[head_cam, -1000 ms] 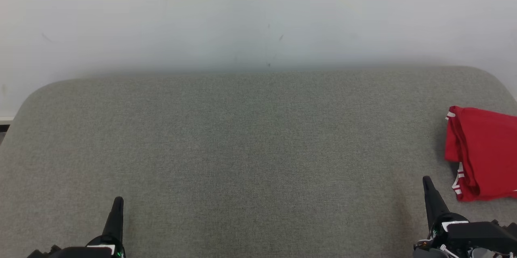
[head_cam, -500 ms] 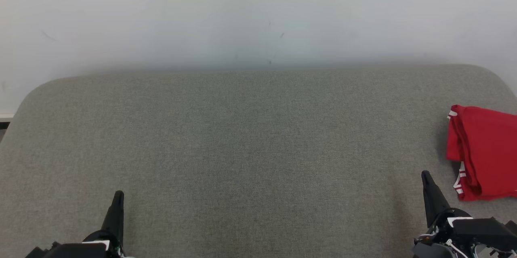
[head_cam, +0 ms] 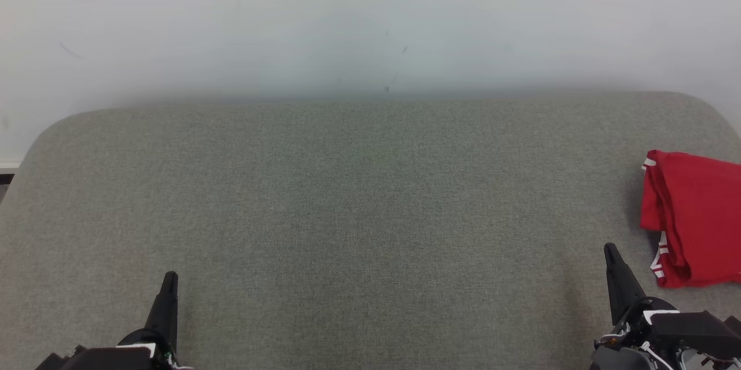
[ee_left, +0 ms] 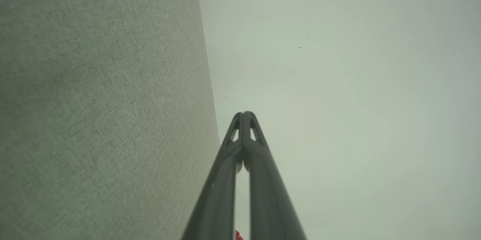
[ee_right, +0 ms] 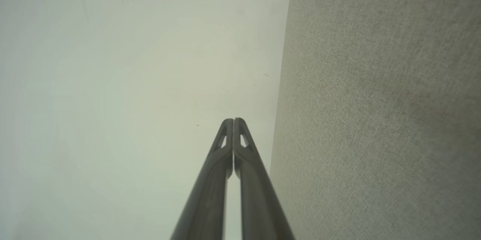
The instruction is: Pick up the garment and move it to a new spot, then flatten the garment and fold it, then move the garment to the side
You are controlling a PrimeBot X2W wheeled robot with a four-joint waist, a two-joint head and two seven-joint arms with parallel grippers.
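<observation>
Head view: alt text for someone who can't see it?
A red garment lies folded at the right edge of a grey fabric surface. The left gripper and right gripper, both shut and empty, sit at the bottom corners.

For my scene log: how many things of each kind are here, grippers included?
red garment with white trim: 1
grey fabric-covered surface: 1
grippers, both shut: 2 (left gripper, right gripper)
Total: 4
</observation>
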